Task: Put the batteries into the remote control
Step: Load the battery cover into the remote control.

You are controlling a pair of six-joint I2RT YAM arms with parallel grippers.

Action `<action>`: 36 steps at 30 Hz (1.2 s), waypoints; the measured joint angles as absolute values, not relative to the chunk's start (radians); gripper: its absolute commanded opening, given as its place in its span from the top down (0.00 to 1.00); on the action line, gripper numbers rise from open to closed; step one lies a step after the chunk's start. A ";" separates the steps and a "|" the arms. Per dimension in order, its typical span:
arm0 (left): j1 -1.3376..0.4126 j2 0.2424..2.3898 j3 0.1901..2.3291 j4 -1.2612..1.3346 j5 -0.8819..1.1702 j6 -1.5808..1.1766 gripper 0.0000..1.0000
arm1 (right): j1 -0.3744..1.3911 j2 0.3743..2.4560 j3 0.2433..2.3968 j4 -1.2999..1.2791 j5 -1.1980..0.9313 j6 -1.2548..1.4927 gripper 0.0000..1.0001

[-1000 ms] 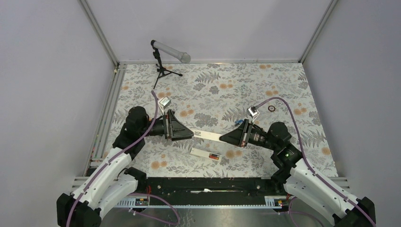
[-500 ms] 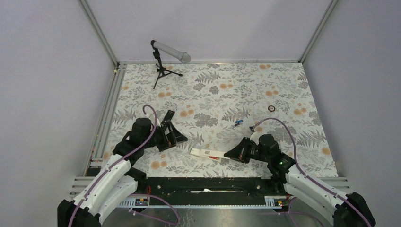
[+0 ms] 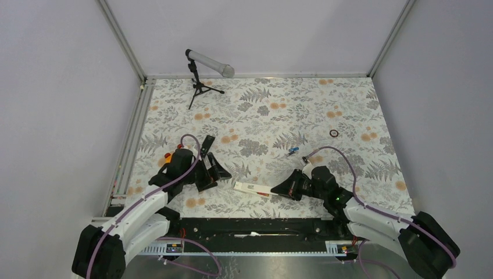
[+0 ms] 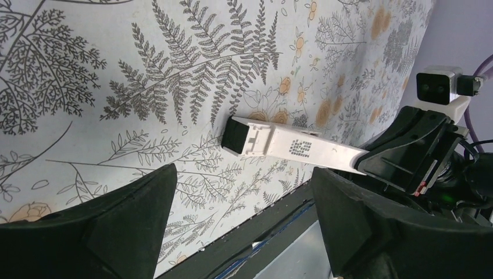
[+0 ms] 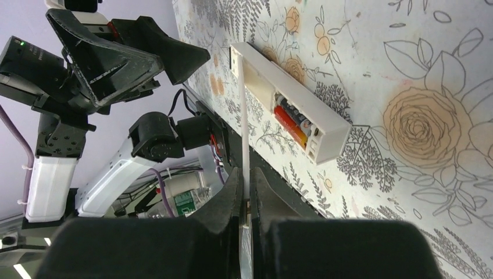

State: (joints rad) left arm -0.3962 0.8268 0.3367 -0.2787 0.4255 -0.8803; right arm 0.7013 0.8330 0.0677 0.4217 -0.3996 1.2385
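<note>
**One remote, two end effectors, compartment open**

One remote control (image 3: 251, 188) lies on the tabletop (image 3: 261, 116) between the arms. The left end effector (image 4: 243, 177) is spread wide and holds nothing. The right end effector (image 5: 245, 174) is clamped on a thin white cover (image 5: 243, 133). Only the right wrist view shows two batteries (image 5: 292, 123) seated in the compartment. Only the overhead view shows a loose blue battery (image 3: 293, 150).

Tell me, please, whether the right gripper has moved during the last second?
Yes. The right gripper has moved down toward the tabletop, while the remote stayed put, and is still shut on a thin white cover.
</note>
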 measured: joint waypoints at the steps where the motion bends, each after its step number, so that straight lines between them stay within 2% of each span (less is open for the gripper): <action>1: -0.396 0.839 0.337 -0.267 0.426 -0.884 0.12 | 0.704 0.855 0.068 0.441 -0.398 1.243 1.00; 6: -0.396 0.912 0.336 -0.207 0.430 -0.896 0.26 | 0.707 0.963 0.075 0.539 -0.386 1.255 1.00; 11: -0.396 0.973 0.336 -0.159 0.437 -0.900 0.31 | 0.707 1.056 0.090 0.612 -0.398 1.264 1.00; 22: -0.404 1.016 0.310 -0.080 0.445 -0.922 0.33 | 0.707 1.148 0.096 0.748 -0.438 1.344 1.00; 36: -0.447 1.016 0.285 -0.039 0.441 -0.955 0.34 | 0.735 1.188 0.096 0.753 -0.436 1.369 1.00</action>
State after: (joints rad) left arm -0.4473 1.0161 0.2852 -0.0391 0.4412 -0.9546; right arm 0.7345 1.1877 0.0959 0.7532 -0.4358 1.3693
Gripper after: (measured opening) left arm 0.664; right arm 0.047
